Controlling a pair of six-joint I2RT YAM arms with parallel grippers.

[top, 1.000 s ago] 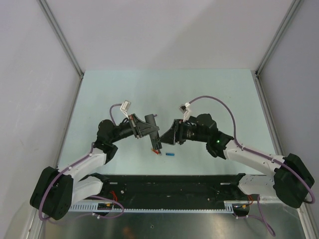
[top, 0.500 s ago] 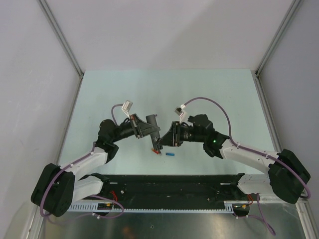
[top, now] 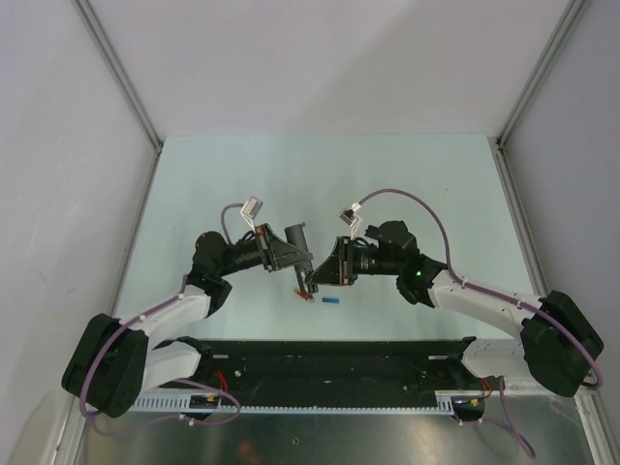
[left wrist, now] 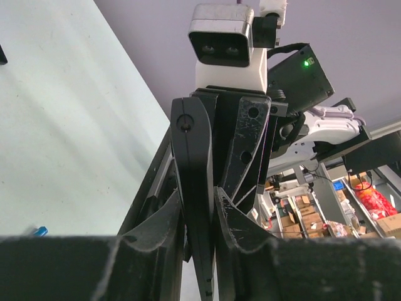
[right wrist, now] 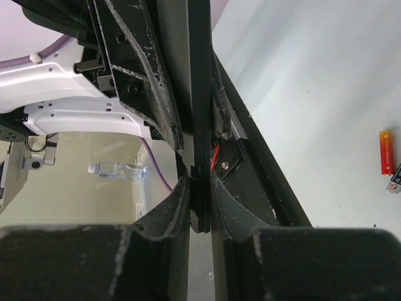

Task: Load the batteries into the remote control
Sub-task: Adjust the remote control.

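My left gripper and right gripper both clamp the remote control, apparently edge-on. I should free one for batteries.

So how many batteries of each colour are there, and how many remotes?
Blue battery: 1, lying on the table
Red-orange battery: 1, lying on the table
Remote: 1, held up off the table
Total: 3
A tiny bit beside the red-orange one is cut off at the picture's edge, so I cannot name it.
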